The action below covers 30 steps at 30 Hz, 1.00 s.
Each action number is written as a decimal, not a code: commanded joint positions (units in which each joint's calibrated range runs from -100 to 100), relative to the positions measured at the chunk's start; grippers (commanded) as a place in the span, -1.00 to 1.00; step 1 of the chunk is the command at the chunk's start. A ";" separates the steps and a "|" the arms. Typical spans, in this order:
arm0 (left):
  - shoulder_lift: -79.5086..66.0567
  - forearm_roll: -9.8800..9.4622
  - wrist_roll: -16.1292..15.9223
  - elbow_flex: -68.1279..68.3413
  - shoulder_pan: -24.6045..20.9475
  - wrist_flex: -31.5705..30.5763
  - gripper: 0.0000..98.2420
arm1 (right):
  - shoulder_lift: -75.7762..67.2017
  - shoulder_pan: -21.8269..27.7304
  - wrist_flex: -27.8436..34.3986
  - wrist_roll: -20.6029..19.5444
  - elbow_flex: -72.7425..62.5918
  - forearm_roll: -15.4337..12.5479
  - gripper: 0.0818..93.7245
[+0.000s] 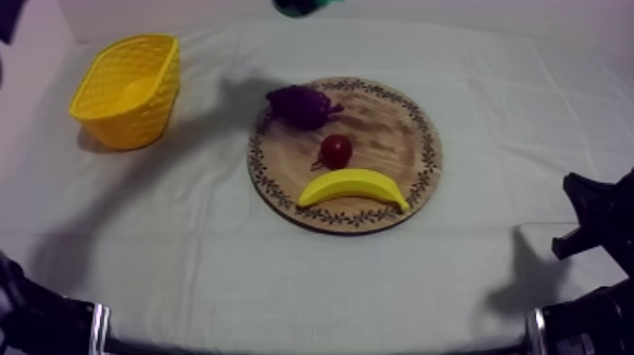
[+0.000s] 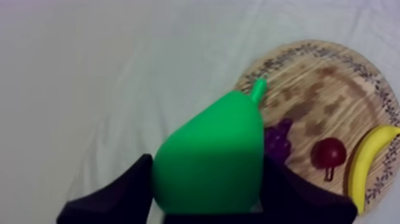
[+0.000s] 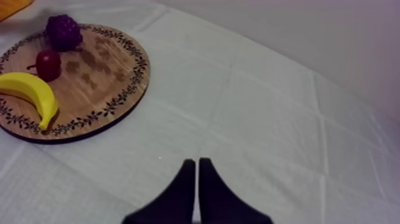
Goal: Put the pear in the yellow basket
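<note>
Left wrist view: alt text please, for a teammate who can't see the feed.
The left end effector is shut on the green pear, held over the grey-white cloth beside the round wooden board. On the board lie a bunch of grapes, a small red fruit and a banana.

Top view slants down on the table (image 1: 528, 94); both wrist views (nearer) share the board (image 1: 396, 132).
</note>
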 commanded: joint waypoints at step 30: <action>-9.32 2.23 -0.58 37.06 -24.03 -16.33 0.52 | -0.01 -0.08 0.00 0.02 -0.01 0.00 -0.99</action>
